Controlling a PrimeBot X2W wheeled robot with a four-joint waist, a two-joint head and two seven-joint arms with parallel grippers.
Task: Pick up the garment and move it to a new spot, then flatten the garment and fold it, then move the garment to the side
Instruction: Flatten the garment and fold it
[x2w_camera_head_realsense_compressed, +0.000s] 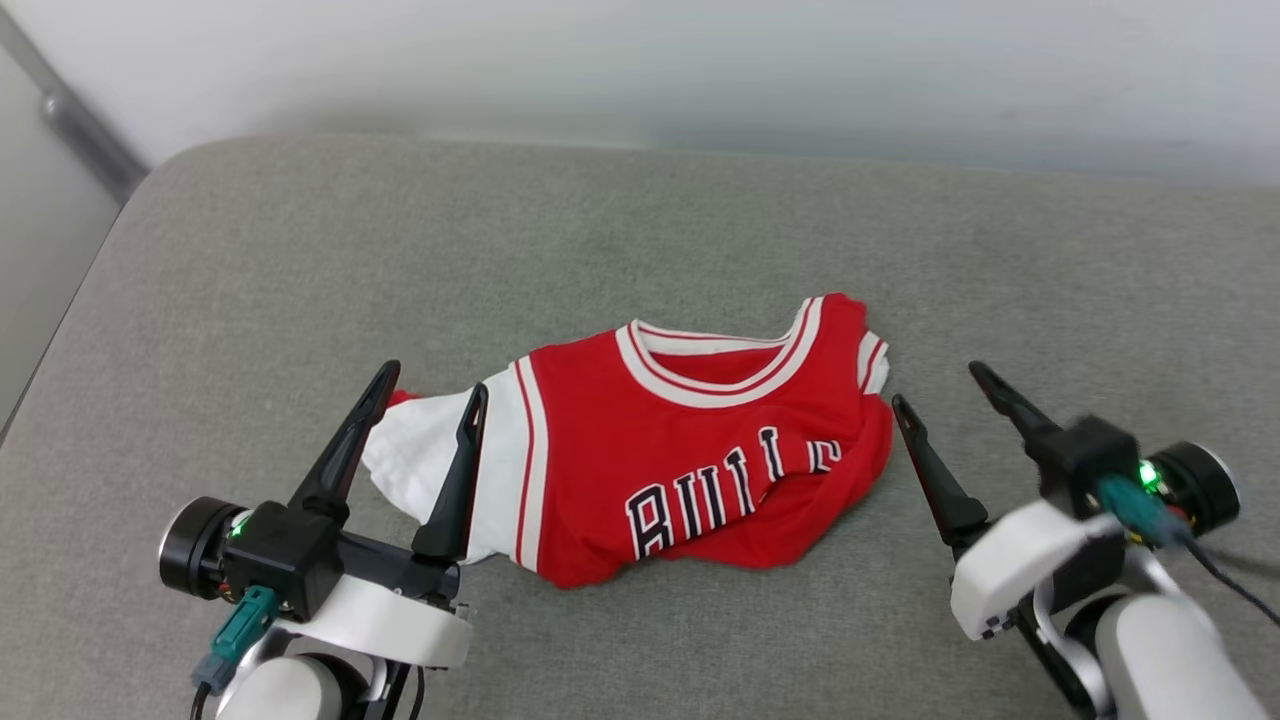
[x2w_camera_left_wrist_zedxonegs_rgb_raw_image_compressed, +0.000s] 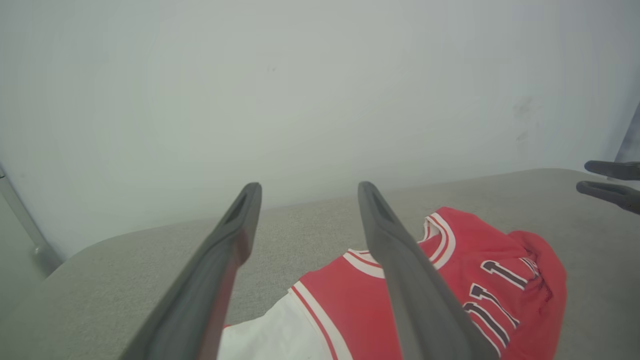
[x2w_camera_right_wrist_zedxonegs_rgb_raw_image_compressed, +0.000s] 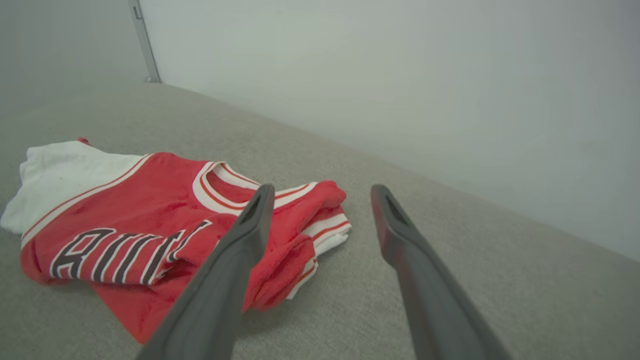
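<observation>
The garment (x2w_camera_head_realsense_compressed: 670, 440) is a red jersey with white sleeves and black lettering, lying crumpled and partly folded over on the grey cushioned surface (x2w_camera_head_realsense_compressed: 640, 230). My left gripper (x2w_camera_head_realsense_compressed: 432, 385) is open, its fingers spread above the white sleeve at the garment's left end, holding nothing. My right gripper (x2w_camera_head_realsense_compressed: 935, 382) is open too, just right of the garment's bunched right edge. In the left wrist view the garment (x2w_camera_left_wrist_zedxonegs_rgb_raw_image_compressed: 450, 290) lies below the open left gripper (x2w_camera_left_wrist_zedxonegs_rgb_raw_image_compressed: 309, 186). In the right wrist view the garment (x2w_camera_right_wrist_zedxonegs_rgb_raw_image_compressed: 150, 225) lies left of the open right gripper (x2w_camera_right_wrist_zedxonegs_rgb_raw_image_compressed: 322, 187).
A pale wall (x2w_camera_head_realsense_compressed: 700, 70) runs along the far edge of the surface. The surface's left edge (x2w_camera_head_realsense_compressed: 60, 320) drops off beside a metal rail (x2w_camera_head_realsense_compressed: 80, 130). Bare grey surface surrounds the garment on all sides.
</observation>
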